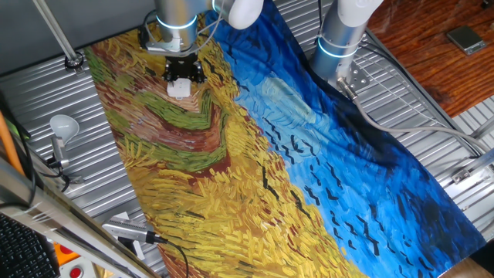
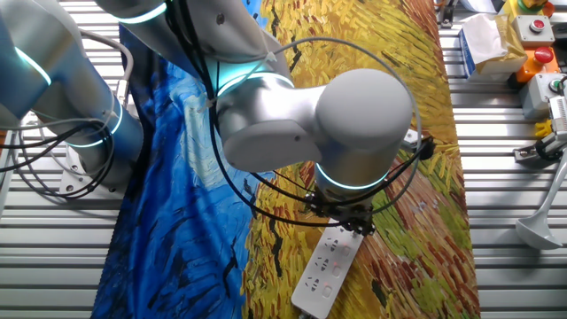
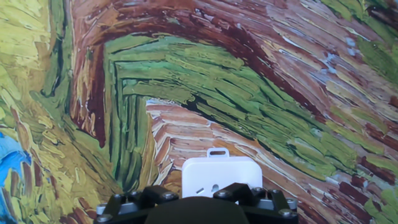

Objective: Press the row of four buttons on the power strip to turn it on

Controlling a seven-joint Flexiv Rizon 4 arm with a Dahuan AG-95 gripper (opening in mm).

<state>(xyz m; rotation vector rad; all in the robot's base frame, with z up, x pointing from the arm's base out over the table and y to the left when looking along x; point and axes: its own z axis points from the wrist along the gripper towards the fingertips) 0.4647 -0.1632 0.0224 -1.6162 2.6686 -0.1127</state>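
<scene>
- Power strip is lying flat on the painted cloth, near edge of the other fixed view.
- Gripper sits right over its far end.
- The fingers are apart.

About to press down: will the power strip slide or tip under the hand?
The power strip lies flat and long on the painted cloth, so tipping seems unlikely. It looks like light plastic; an off-centre push might swivel it. The hand sits over one end.
</scene>
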